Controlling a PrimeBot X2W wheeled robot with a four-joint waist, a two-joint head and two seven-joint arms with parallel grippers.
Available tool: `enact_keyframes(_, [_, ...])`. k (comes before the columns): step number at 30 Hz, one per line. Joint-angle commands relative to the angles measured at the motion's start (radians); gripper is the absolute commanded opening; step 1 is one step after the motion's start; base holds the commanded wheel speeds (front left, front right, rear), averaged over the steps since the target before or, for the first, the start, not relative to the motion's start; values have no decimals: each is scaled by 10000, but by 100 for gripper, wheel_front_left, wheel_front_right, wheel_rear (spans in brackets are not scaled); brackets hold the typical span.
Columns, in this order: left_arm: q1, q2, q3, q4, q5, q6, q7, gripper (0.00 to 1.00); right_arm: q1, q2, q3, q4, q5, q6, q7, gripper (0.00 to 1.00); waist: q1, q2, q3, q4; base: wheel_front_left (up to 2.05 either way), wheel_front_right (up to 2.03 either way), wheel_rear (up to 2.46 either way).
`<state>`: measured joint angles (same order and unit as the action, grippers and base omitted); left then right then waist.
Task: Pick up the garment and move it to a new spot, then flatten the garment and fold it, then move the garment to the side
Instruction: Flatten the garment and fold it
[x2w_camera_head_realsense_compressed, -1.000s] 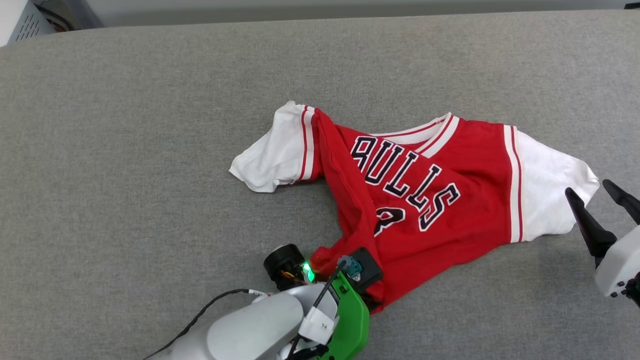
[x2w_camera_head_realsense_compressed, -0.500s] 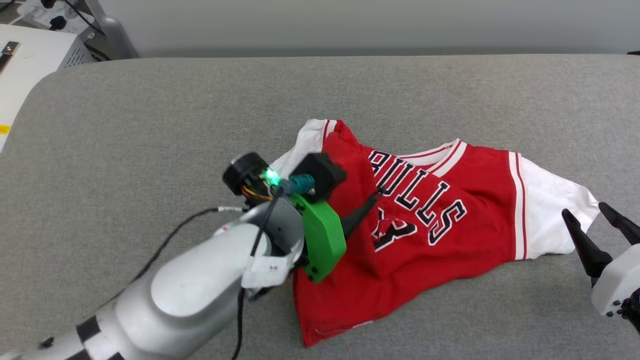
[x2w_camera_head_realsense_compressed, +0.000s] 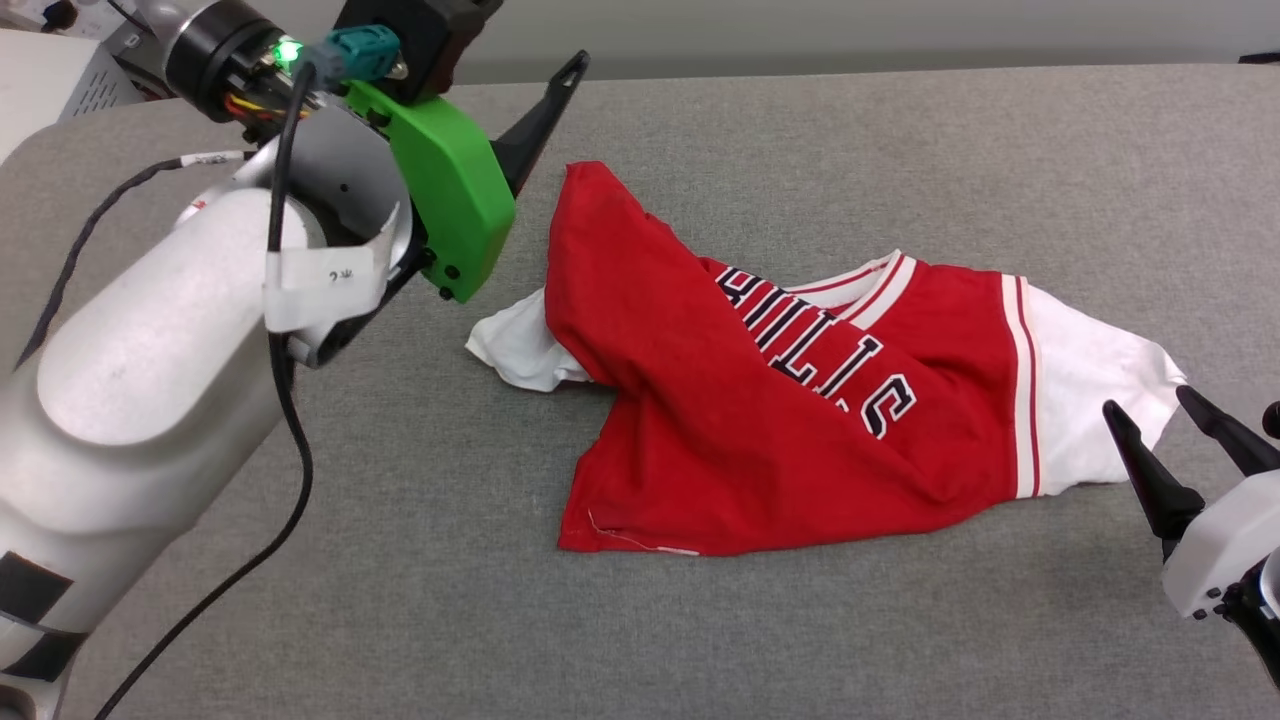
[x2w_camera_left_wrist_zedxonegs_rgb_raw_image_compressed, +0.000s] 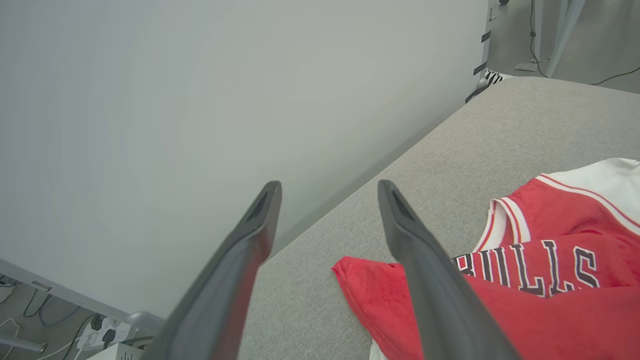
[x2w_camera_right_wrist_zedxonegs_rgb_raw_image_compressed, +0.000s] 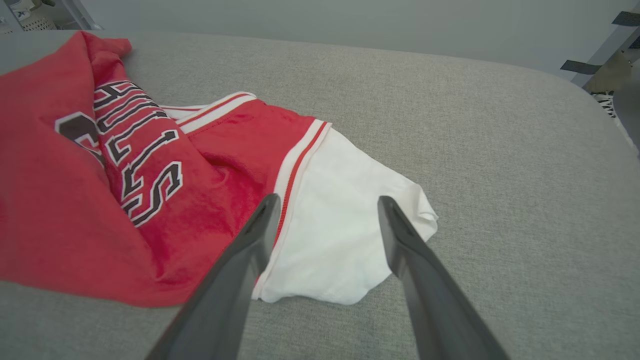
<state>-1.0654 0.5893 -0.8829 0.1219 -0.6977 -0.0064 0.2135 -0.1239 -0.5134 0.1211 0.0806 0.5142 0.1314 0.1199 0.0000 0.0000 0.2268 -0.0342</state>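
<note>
Garment (x2w_camera_head_realsense_compressed: 800, 440) lay rumpled mid grey woven surface (x2w_camera_head_realsense_compressed: 900, 620). Red flap folded over chest hid number, part of lettering and most of one white sleeve. Left gripper (x2w_camera_left_wrist_zedxonegs_rgb_raw_image_compressed: 328, 184): fingers apart, empty, raised near far edge; half a second before, it was low against flap. Right gripper (x2w_camera_head_realsense_compressed: 1148, 400): spread, empty, just beside other sleeve (x2w_camera_right_wrist_zedxonegs_rgb_raw_image_compressed: 345, 240). Cloth soft, matte.

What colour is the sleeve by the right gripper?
White sleeve, red-striped trim; best in right wrist view.
</note>
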Motion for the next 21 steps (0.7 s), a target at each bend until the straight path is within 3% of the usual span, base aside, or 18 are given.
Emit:
enact_keyframes(1, [-139, 138, -18, 210, -115, -102, 196, 100, -149, 43, -2, 7, -67, -7, -24, 100, 0, 0, 157, -155, 0, 0, 0])
enact_keyframes(7, [86, 412, -490, 1441, -760, -667, 1498, 100, -277, 46, -6, 8, -103, -7, -52, 100, 0, 0, 515, -345, 0, 0, 0])
enact_keyframes(12, [302, 309, -796, 2462, -2020, -1053, 2929, 100, -516, 39, 55, -72, -146, -7, 21, 100, 0, 0, 980, -487, 0, 0, 0])
enact_keyframes(21, [219, -17, -1700, 3657, -2890, -1234, 4152, 100, -1094, 66, 266, -169, -226, -7, 109, 100, 0, 0, 1698, -745, 0, 0, 0])
